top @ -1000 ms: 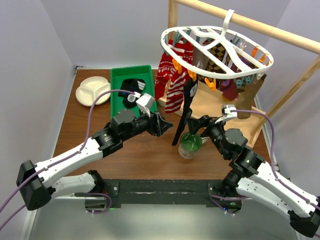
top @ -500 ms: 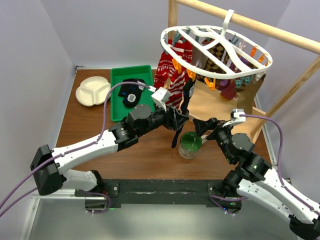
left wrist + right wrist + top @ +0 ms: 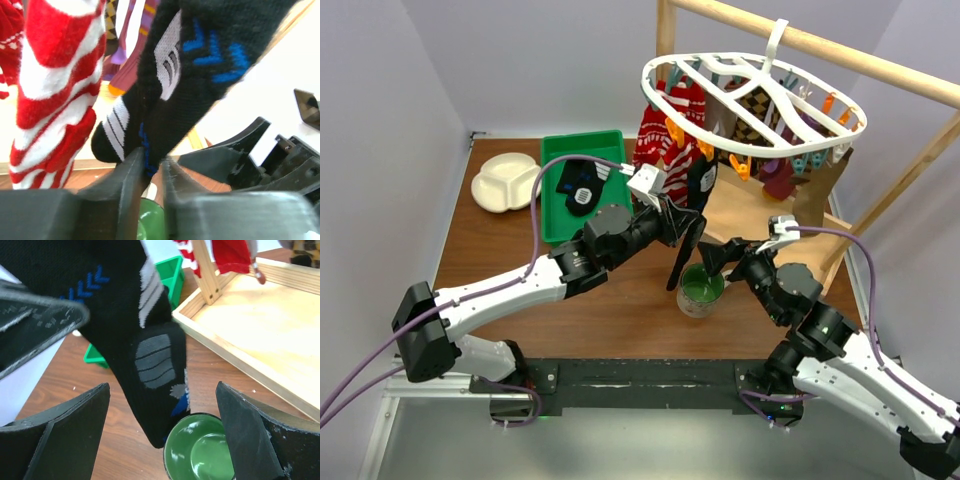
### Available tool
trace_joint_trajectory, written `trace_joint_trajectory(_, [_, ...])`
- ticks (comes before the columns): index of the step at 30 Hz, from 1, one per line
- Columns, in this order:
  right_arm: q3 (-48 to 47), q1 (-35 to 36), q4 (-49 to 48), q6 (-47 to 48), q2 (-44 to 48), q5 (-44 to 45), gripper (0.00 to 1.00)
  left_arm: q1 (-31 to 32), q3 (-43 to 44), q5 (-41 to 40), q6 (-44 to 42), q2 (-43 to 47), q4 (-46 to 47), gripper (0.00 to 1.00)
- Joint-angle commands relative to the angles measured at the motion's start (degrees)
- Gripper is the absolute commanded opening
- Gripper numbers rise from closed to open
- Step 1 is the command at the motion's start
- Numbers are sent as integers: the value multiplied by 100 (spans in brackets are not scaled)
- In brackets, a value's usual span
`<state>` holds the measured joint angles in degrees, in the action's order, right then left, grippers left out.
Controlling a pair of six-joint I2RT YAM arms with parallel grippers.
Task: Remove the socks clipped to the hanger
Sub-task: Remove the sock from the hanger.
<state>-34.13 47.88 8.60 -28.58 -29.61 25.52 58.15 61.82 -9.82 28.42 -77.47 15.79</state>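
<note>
Two arms are seen reaching in over the brown desk. One green cup is set on the desk, nearest of all. Just above it, the right fingers are spread wide and nothing is held by them. The toe of a long black sock hangs down between them.

A little farther on, the lower part of that sock is pinched by the left fingers, which are pressed almost together on it.

Behind, to the left, one green tray is seen with a second black sock lying in it. One white plate is set beside the tray.

At the back, one white hanger is hooked over one wooden pole. The long black sock hangs from its rim. Two red-and-white socks, one checked sock and one dark red sock can be counted hanging there too. More may be hidden.
</note>
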Motion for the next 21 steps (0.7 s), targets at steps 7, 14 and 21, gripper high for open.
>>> trace_joint_trajectory(7, [-305, 11, -526, 678, -1, -750, 92, 153, 85, 314, -136, 416, 4, 0])
trace_joint_trajectory(14, [-366, 11, -834, 977, -150, -1066, 95, 197, -170, 631, -22, 829, -322, 0])
trace_joint_trajectory(21, [-498, 11, -1519, 1153, -598, -1654, 96, 214, -311, 859, 40, 1023, -445, 0])
